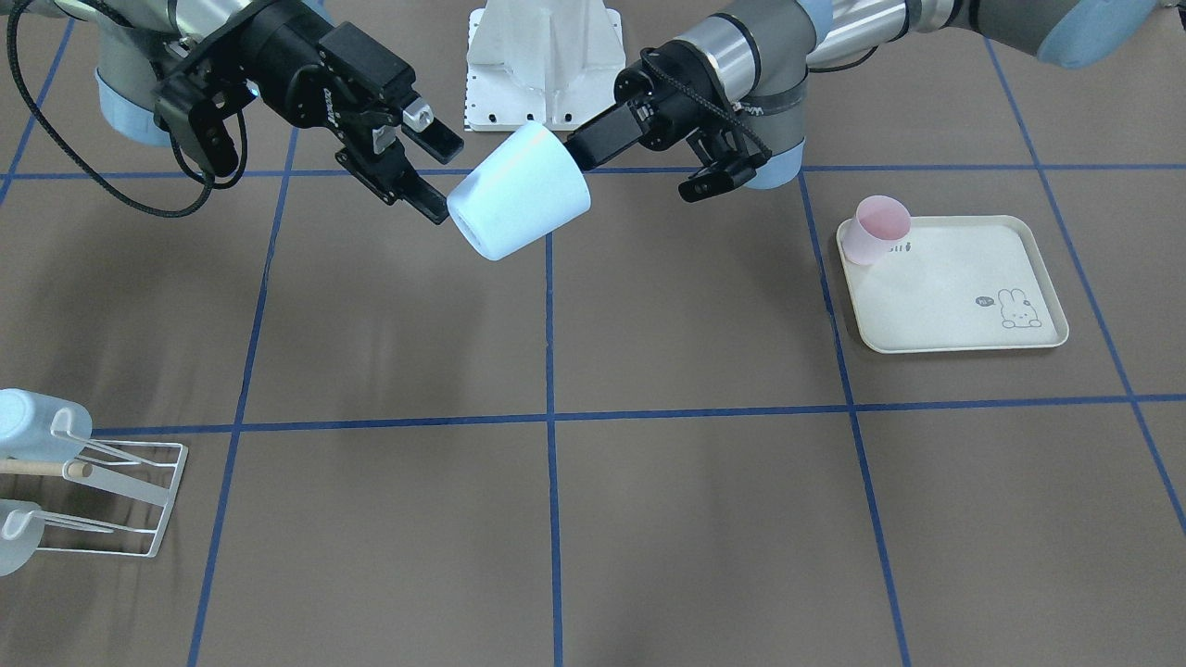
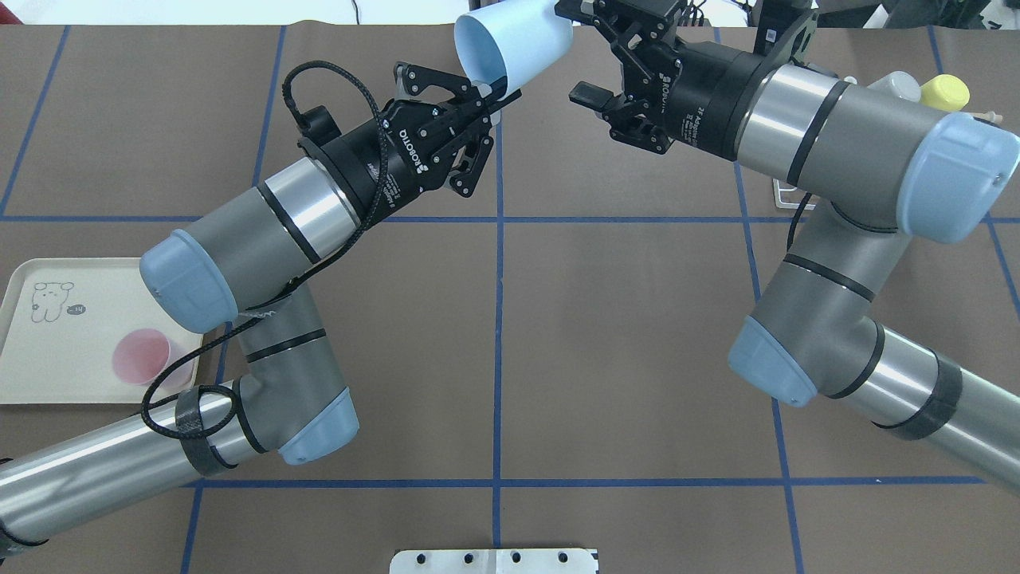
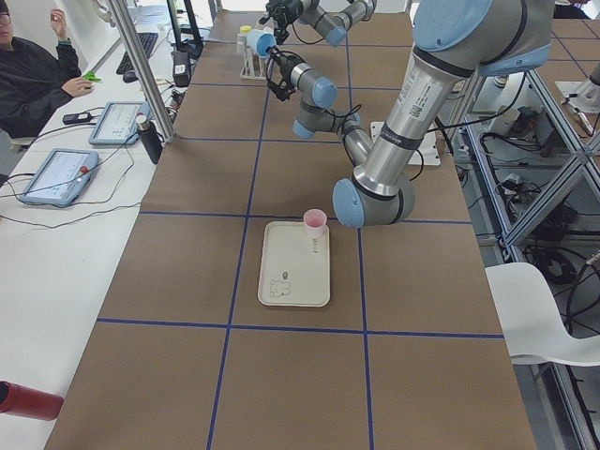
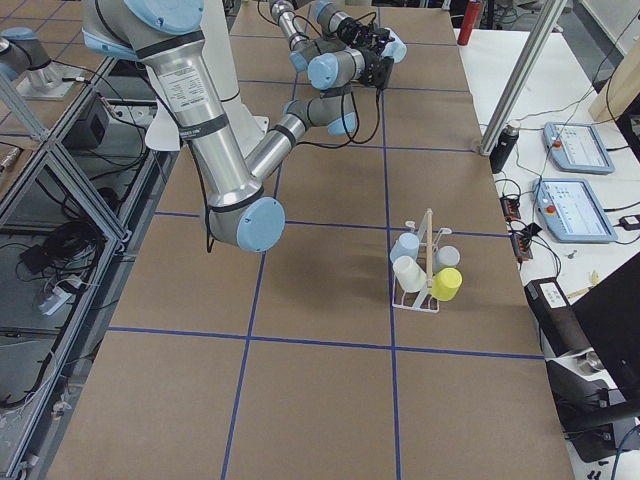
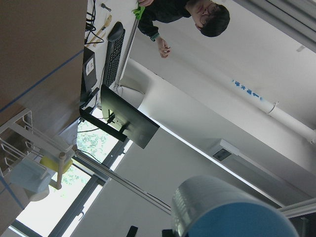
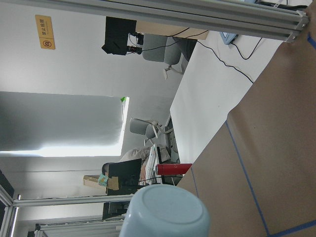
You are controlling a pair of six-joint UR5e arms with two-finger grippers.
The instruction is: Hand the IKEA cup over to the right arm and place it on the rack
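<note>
The pale blue IKEA cup hangs on its side above the table's far middle. My left gripper is shut on its rim, and the overhead view shows the open mouth at those fingers. My right gripper stands open at the cup's base end, one finger above and one below, not closed on it. The right wrist view looks at the cup's round base. The white wire rack with its wooden dowel stands at the table's edge on my right and holds other cups.
A cream rabbit-printed tray lies on my left side with a pink cup at its corner. A white mounting plate sits at the robot's base. A person sits at a side desk with tablets.
</note>
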